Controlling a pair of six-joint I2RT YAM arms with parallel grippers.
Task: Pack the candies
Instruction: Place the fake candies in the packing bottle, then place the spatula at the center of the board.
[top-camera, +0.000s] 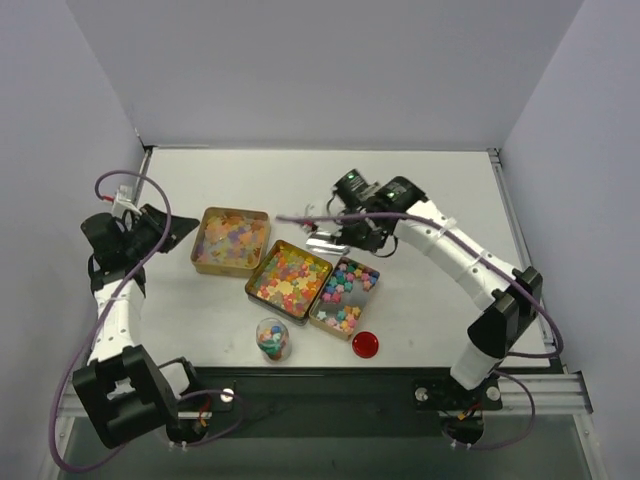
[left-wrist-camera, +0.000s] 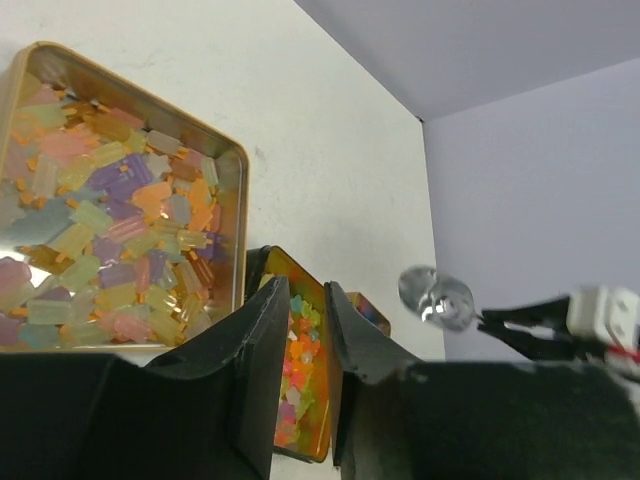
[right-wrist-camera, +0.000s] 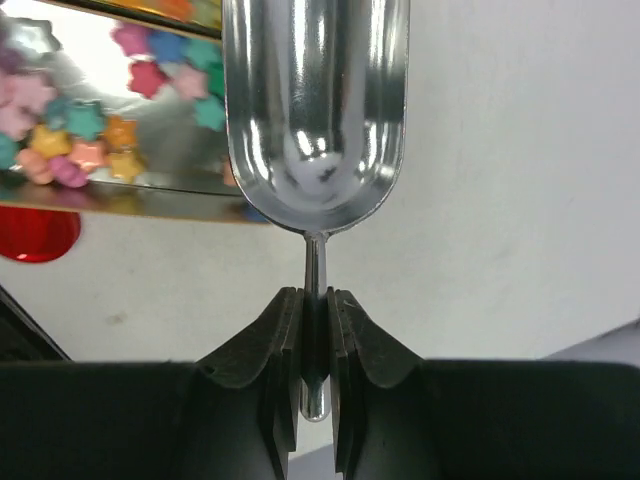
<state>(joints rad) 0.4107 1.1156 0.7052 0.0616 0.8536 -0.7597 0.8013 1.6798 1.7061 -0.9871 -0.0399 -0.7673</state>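
Note:
The candies fill three open gold tins: pastel ones in the left tin (top-camera: 232, 240), orange and yellow ones in the middle tin (top-camera: 288, 280), pink and blue stars in the right tin (top-camera: 346, 292). A small clear jar (top-camera: 272, 338) holds a few candies. My right gripper (right-wrist-camera: 315, 295) is shut on the handle of a metal scoop (right-wrist-camera: 315, 110). The scoop is empty and hovers over the far edge of the right tin. My left gripper (left-wrist-camera: 305, 295) is open and empty, left of the left tin (left-wrist-camera: 243, 175).
A flat red round lid (top-camera: 366, 344) lies near the front edge, right of the jar. It also shows in the right wrist view (right-wrist-camera: 35, 235). The scoop shows in the left wrist view (left-wrist-camera: 437, 298) too. Grey walls enclose the white table (top-camera: 300, 180).

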